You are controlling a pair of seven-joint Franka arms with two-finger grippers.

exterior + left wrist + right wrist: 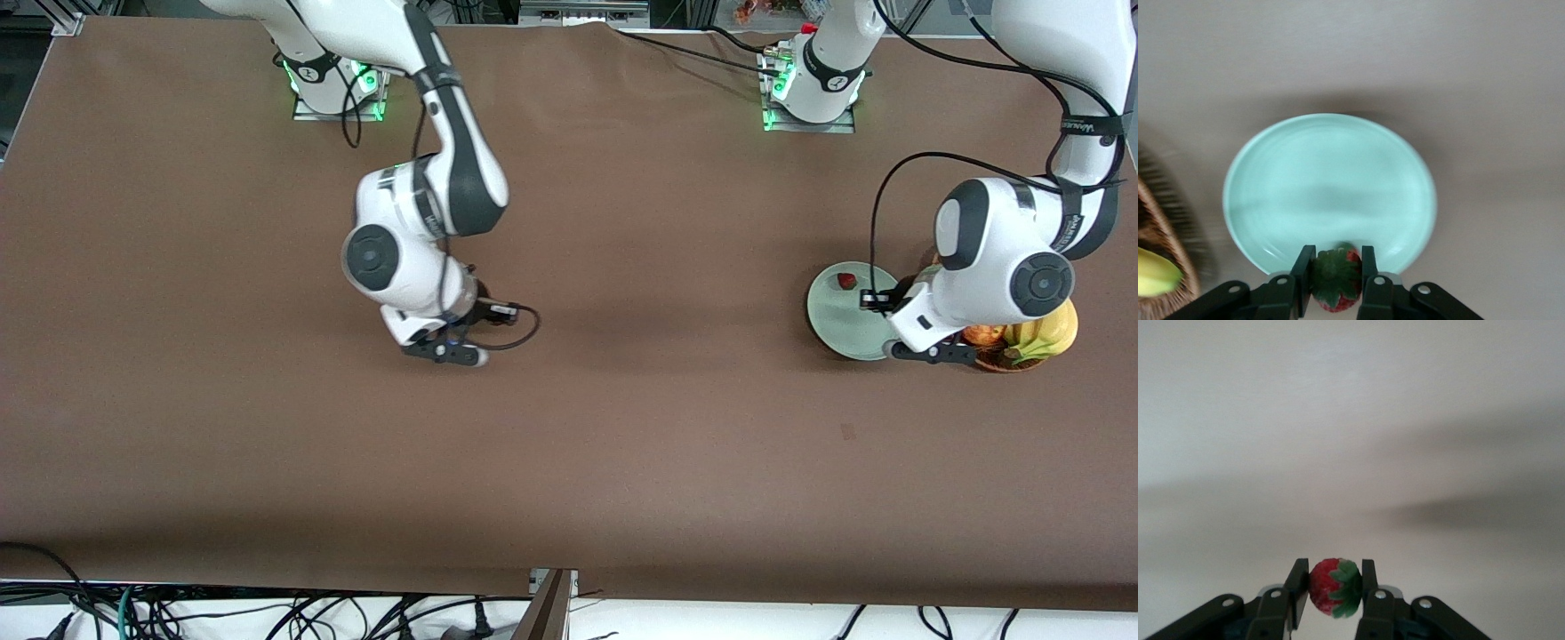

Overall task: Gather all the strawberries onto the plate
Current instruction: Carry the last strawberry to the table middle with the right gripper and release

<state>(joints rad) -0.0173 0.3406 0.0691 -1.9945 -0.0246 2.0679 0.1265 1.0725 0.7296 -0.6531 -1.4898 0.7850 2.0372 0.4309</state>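
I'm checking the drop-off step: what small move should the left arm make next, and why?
Probably open the left gripper. It is shut on a strawberry over the plate's rim beside the basket, where one strawberry already lies. The right gripper, over bare table, holds another.

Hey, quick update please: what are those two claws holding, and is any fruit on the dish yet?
Left gripper shut on small red strawberry, over round mint-green plate. Right gripper shut on second strawberry, over bare table. Third strawberry on plate. Nothing blocking.
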